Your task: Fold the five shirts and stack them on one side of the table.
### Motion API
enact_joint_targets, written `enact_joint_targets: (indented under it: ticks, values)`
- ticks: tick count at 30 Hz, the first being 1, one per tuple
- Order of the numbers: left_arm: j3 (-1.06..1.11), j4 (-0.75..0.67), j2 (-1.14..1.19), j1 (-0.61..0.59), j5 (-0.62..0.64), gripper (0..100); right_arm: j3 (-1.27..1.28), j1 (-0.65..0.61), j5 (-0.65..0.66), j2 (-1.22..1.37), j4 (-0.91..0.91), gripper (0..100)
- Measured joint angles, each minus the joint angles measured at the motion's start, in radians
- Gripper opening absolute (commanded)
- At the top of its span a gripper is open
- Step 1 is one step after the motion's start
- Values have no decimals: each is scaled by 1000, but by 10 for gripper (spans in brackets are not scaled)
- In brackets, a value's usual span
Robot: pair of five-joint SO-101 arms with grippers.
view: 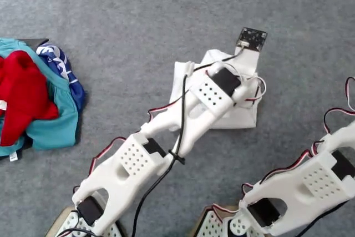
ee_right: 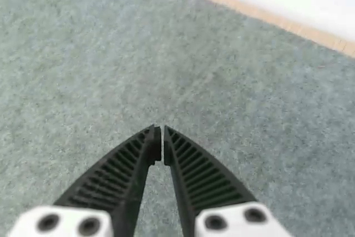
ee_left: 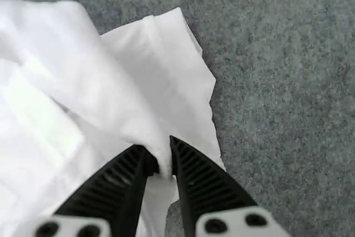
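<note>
1. The white shirt (view: 241,117) lies near the middle of the grey counter (view: 138,26). It is gathered into a compact, roughly square shape with several layers doubled over. I judge its folding well along but not finished: in the left wrist view one layer (ee_left: 83,81) sits loose and its edge runs uneven.

2. The left arm (view: 183,115) reaches over this shirt. Its jaws are almost closed and pinch a fold of white cloth at the shirt's edge, beside bare counter (ee_left: 288,81).

3. The right arm (view: 310,184) is at the near right corner, well apart from every shirt. Its jaws are closed on nothing and hang over bare counter (ee_right: 83,54), near the counter's edge.

4. At the left edge of the counter lies a crumpled heap: a red shirt (view: 22,92) on top of a teal shirt (view: 55,129), with a blue shirt (view: 66,73) just beside them. None of these looks folded. A dark corner (view: 33,41) shows behind the heap. I cannot tell whether it is the fifth shirt.

5. By my reckoning the task is at an early stage, with one shirt partly done and no neat stack anywhere.

6. What is left: finish the white shirt and move it to one side, then spread, fold and stack each shirt from the heap.
</note>
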Motion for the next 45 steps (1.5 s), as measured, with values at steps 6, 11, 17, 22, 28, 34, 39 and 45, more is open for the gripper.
enact_joint_targets:
  ticks: [6,11,17,22,28,34,39,45]
  values:
    - [0,-43,0,26,0,48,0,0,0,0,0,22]
    - [0,-72,0,28,0,48,0,0,0,0,0,22]
    - [0,-74,0,31,0,48,0,0,0,0,0,22]
    - [0,-74,0,51,0,48,0,0,0,0,0,22]
    - [0,-74,40,52,3,160,0,0,0,0,0,24]
    - [0,-86,46,-26,184,220,0,0,0,0,0,25]
    - [-28,-78,48,-98,269,216,0,0,0,0,0,25]
    - [-394,163,48,-209,276,201,0,-63,103,0,44,25]
